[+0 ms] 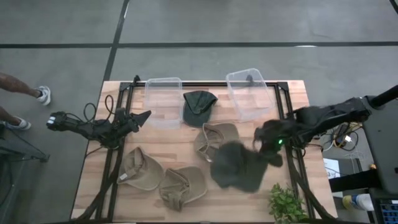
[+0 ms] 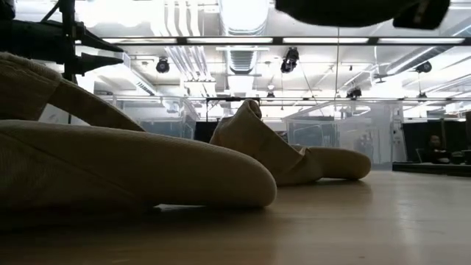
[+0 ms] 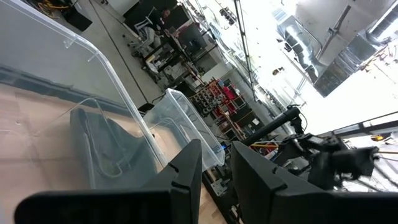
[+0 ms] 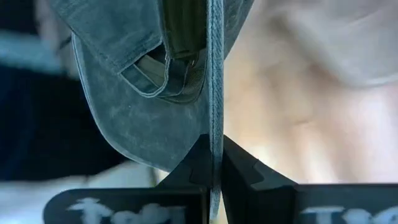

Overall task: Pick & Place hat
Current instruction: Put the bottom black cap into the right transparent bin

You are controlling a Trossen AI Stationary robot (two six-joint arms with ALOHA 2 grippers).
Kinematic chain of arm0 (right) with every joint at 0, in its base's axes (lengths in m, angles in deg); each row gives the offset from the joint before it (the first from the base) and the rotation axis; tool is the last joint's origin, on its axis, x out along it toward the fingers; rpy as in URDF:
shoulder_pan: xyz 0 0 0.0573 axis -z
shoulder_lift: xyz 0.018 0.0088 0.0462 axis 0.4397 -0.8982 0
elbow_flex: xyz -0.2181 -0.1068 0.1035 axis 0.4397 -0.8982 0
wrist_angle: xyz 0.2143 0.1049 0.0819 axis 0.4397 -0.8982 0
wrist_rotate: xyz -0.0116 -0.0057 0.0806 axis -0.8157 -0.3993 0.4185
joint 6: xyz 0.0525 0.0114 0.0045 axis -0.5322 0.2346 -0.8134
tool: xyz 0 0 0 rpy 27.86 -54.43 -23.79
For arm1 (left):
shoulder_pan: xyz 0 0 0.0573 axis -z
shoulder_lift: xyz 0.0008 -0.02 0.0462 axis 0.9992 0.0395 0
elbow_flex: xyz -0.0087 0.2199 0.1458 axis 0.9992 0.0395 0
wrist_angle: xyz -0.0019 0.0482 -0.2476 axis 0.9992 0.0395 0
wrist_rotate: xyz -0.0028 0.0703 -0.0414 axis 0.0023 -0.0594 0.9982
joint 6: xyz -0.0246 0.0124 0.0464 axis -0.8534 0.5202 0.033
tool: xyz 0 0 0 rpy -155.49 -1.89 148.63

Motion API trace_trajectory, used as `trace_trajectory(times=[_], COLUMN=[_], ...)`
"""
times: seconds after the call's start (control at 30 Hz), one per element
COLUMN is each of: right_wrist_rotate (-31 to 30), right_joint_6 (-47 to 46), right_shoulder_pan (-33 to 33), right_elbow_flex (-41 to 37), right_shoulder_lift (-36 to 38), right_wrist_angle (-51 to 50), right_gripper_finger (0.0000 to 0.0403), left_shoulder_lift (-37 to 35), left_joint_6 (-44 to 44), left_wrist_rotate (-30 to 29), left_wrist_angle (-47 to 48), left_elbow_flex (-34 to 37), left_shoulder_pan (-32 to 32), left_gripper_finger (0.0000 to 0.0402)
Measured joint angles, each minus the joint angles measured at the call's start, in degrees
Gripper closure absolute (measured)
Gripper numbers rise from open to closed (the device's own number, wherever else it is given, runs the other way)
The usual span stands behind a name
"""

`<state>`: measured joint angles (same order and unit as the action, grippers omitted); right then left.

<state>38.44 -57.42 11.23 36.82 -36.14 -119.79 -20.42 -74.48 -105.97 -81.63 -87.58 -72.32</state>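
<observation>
A faded, soft denim cap (image 4: 155,81) is pinched by its thin brim in the right gripper (image 4: 214,163). The left gripper (image 1: 138,119), fingers narrowly parted, is held beside a clear rigid plastic bin (image 1: 163,102).

Two bins stand at the table's (image 1: 292,90) far edge, the left bin (image 1: 163,99) at 11 o'clock and the right bin (image 1: 249,92) at 1 o'clock, with one hat (image 1: 199,107) lying between them. Another hat (image 1: 216,138) lies at the centre. Two hats (image 1: 140,169) (image 1: 183,186) lie at 7 o'clock, a plant (image 1: 287,204) at 5 o'clock.
</observation>
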Motion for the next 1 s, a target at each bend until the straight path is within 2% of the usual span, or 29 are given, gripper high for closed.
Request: trace_trajectory(times=[0.23, 0.33, 0.43, 0.63, 0.87, 1.0], right_wrist_rotate=[-29.0, -38.5, -45.0, -49.8, -49.7, -46.4], right_joint_6=[-8.1, -10.6, -10.9, -9.4, -7.5, -2.7], right_shoulder_pan=[2.5, 3.4, 5.3, 12.9, 25.1, 31.5], right_elbow_flex=[8.6, 11.0, 13.0, 13.9, 13.5, 13.4], right_shoulder_lift=[5.3, 6.6, 7.2, 7.0, 4.2, 0.8], right_wrist_angle=[-10.2, -13.5, -17.7, -22.0, -21.9, -20.5], right_gripper_finger=[0.0393, 0.0392, 0.0392, 0.0392, 0.0391, 0.0391], left_shoulder_lift=[0.0, 0.0, 0.0, 0.0, 0.0, 0.0], left_joint_6=[0.0, 0.0, 0.0, 0.0, 0.0, 0.0], left_wrist_rotate=[0.0, 0.0, 0.0, 0.0, 0.0, 0.0], left_wrist_angle=[-0.1, -0.2, -0.4, -0.3, -0.3, -0.3], left_elbow_flex=[0.0, 0.0, 0.0, 0.0, 0.0, 0.0], left_shoulder_pan=[0.0, 0.0, 0.0, 0.0, 0.0, 0.0], left_gripper_finger=[0.0321, 0.0321, 0.0321, 0.0321, 0.0321, 0.0321])
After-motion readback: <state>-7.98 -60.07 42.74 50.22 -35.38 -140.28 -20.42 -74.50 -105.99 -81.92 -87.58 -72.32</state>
